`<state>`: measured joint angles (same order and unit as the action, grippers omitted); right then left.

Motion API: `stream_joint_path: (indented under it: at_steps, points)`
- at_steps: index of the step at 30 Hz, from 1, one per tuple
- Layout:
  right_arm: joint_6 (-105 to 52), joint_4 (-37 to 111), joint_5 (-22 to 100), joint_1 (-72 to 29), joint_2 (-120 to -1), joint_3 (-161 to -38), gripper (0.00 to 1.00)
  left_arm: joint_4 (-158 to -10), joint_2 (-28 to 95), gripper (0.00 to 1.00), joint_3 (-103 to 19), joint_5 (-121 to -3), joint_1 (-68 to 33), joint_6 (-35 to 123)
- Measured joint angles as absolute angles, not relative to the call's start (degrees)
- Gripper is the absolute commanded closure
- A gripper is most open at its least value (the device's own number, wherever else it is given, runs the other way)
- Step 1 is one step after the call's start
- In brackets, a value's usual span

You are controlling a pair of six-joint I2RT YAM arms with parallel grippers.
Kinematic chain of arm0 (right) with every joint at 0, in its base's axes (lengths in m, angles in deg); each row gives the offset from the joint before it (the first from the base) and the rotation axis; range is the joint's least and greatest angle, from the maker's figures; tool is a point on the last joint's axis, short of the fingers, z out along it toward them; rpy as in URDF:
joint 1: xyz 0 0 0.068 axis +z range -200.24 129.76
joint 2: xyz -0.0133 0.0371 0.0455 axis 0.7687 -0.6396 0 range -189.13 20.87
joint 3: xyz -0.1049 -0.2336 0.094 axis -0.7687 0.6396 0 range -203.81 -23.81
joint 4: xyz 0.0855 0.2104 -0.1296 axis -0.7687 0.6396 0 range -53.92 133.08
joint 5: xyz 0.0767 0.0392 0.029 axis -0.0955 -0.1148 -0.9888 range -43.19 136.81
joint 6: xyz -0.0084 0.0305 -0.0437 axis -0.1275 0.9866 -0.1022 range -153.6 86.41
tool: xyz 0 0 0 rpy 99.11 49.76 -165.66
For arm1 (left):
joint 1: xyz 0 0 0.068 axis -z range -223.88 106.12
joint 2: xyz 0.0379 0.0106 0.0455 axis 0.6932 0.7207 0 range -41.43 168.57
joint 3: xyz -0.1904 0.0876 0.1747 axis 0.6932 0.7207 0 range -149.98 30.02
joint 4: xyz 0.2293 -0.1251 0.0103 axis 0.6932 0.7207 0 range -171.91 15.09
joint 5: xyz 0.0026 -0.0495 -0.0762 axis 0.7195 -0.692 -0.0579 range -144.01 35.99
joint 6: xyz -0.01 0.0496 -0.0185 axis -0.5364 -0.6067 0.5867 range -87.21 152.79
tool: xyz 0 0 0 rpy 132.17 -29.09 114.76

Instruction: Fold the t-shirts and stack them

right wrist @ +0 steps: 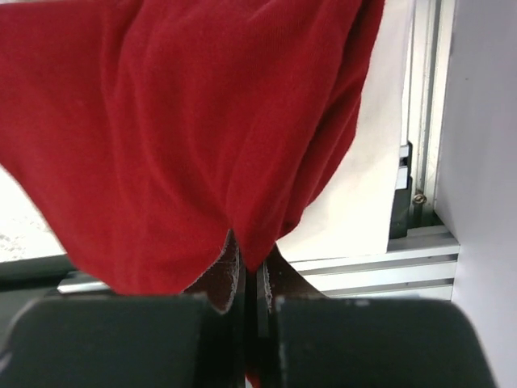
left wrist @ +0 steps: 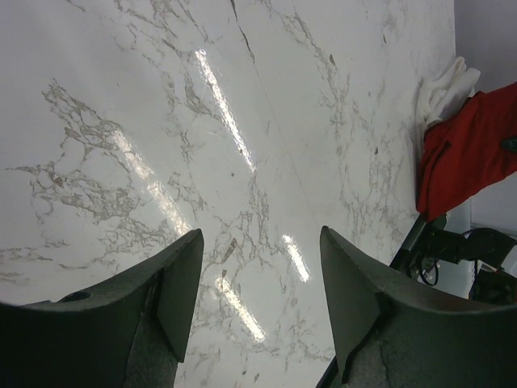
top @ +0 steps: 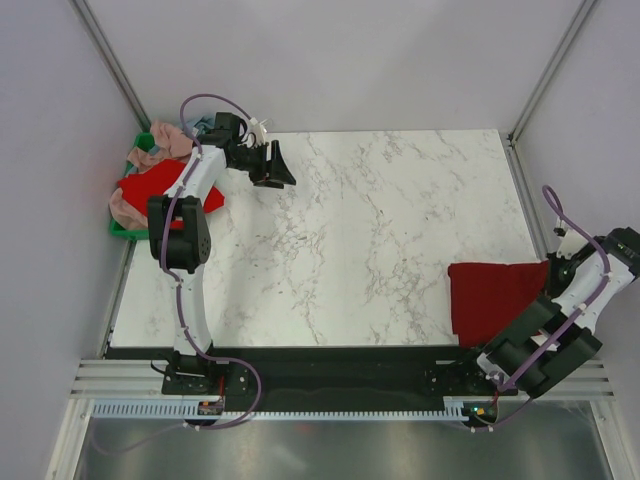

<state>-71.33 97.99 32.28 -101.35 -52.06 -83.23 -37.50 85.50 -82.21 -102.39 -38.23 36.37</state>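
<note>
Marble tabletop [top: 380, 230] spreads between two robot arms, its busiest corners half hidden. At the right edge a dark crimson t-shirt [top: 495, 295] is held up at one side, its outer side covered from above by the right arm [top: 560, 330]. The right gripper [right wrist: 250, 271] cannot be made out from overhead, but its wrist camera shows the two fingers pressed together on a hanging fold of that cloth. At the far left corner the left arm [top: 185, 235] cuts across a green crate [top: 120, 232], of which only slivers of rim show. The left gripper [top: 272, 165] is poised over bare marble near the crate, jaws spread wide, holding and touching nothing. Heaped in the crate, one edge spilling onto the table, are a bright red t-shirt [top: 155, 185], a dusty pink t-shirt [top: 165, 140] and a scrap of a light blue t-shirt [top: 200, 125]. How many garments lie beneath cannot be told.
</note>
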Motion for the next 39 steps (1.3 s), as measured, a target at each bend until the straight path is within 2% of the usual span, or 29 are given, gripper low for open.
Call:
stream_joint_path:
  at_steps: [4,6,7,8,9,10,11,13,18,24,27,31,35,39]
  points:
    - [-70.8,94.5,33.8,-101.5,-52.2,-81.1,1.0,-37.5,85.5,0.32,-82.1,-102.3,-38.2,36.4]
    - [-70.3,92.7,34.5,-101.7,-52.5,-80.6,0.94,-37.5,85.5,0.32,-81.9,-102.3,-38.2,36.4]
    - [-70.0,91.9,34.9,-101.8,-52.7,-80.4,0.88,-37.6,85.5,0.32,-81.7,-102.3,-38.2,36.4]
    - [-69.7,91.5,35.3,-101.9,-53.0,-80.4,0.74,-37.6,85.5,0.32,-81.5,-102.3,-38.2,36.4]
    - [-69.1,90.8,35.8,-101.9,-53.4,-80.4,0.67,-37.6,85.5,0.32,-81.2,-102.2,-38.2,36.4]
    - [-68.7,90.0,36.6,-101.9,-53.9,-80.3,0.55,-37.6,85.4,0.31,-81.0,-102.1,-38.2,36.3]
    - [-68.2,89.1,37.6,-102.0,-54.3,-80.2,0.27,-37.6,85.4,0.31,-80.7,-102.0,-38.2,36.3]
    - [-67.6,87.3,39.3,-102.4,-54.6,-79.9,0.02,-37.7,85.2,0.31,-80.1,-101.7,-38.2,36.3]
    - [-67.4,85.6,39.5,-102.7,-52.6,-79.9,0.02,-37.6,83.4,0.3,-78.6,-99.4,-38.2,36.3]
    - [-66.2,86.1,31.7,-99.7,-46.9,-82.6,0.02,-37.7,79.4,0.28,-78.3,-90.7,-38.2,35.7]
    - [-64.7,85.0,28.3,-93.0,-48.7,-84.7,0.02,-38.1,76.5,0.27,-78.3,-85.4,-38.1,35.3]
    - [-60.8,80.8,26.5,-78.7,-53.1,-84.9,0.02,-39.7,72.3,0.22,-77.7,-79.4,-38.1,35.1]
    - [-52.5,74.3,28.8,-65.5,-57.9,-86.9,0.02,-41.3,69.4,0.14,-75.5,-74.3,-38.1,36.5]
    - [-43.4,66.5,30.8,-56.3,-63.7,-92.3,0.02,-41.8,68.3,0.11,-71.4,-70.1,-38.1,37.9]
